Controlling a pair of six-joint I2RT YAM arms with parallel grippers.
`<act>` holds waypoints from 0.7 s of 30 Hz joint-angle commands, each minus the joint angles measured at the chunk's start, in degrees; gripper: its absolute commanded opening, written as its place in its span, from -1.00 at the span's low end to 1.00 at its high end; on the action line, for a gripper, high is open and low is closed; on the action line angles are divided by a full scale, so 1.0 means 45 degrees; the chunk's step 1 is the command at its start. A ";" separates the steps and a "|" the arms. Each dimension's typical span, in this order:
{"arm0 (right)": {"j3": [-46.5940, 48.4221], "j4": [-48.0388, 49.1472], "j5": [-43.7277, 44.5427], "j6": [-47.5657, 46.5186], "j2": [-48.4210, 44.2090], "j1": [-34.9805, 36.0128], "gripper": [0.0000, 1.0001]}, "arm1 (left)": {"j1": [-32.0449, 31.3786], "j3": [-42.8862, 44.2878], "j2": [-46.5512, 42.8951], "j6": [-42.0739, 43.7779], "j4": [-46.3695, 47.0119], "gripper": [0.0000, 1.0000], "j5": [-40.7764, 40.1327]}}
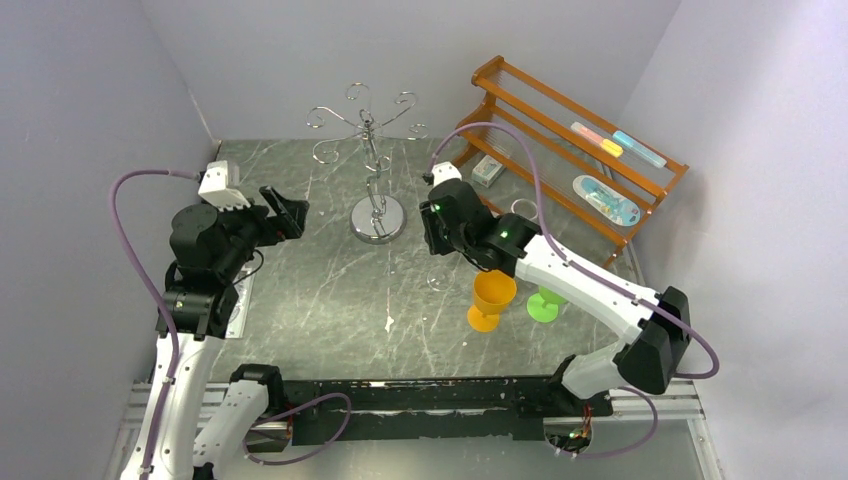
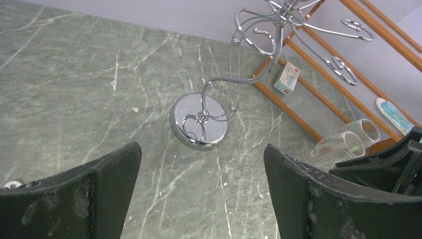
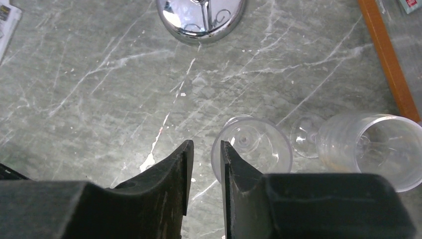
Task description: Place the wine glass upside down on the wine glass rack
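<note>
1. Progress: the task is at its opening step. The wine glass rack point(image 1: 372, 165) carries nothing on any curled arm that I can see, so no glass hangs upside down.
2. Location of the task's thing: the wine glass point(image 3: 255, 147) stands upright on the table point(image 3: 99, 89), mouth up, to the near right of the rack's round base and apart from it.
3. Left to do, in my judgement: secure the glass, lift it, turn it over, and slide its foot into one of the rack's arms. None of this shows as done.
4. My right jaws point(image 3: 205, 149) stand narrow and straddle the rim of the wine glass, one finger over the mouth of the bowl and the other outside it.
5. The rim wall lies against the finger over the bowl, and a sliver of table shows between that wall and the outer finger. I judge the clamp not yet made. The glass is not lifted.
6. My left jaws point(image 2: 201, 199) stand spread to the full, holding and touching nothing. They hover to the left of the rack and face its base.
7. Also noted: a second clear glass point(image 3: 370, 149) stands upright just beside the wine glass, on the side away from the rack. An orange cup point(image 1: 492, 298) and a green cup point(image 1: 545, 303) stand further from the rack, toward my arm bases.
</note>
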 commanded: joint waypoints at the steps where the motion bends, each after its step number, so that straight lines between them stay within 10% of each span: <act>1: 0.0742 -0.0788 0.0521 0.0220 0.0598 0.0076 -0.41 | 0.0089 0.0012 -0.0070 -0.0168 -0.0527 0.93 -0.0519; 11: 0.1134 -0.1141 -0.0038 0.0032 0.0739 0.0108 -0.99 | 0.0089 -0.0453 -0.0627 -0.1239 -0.0819 0.94 -0.0009; 21: -0.1132 0.4277 -0.2563 0.0186 -0.1842 0.0256 -1.00 | 0.0089 0.0251 -0.0527 -0.6241 -0.4434 0.94 0.0507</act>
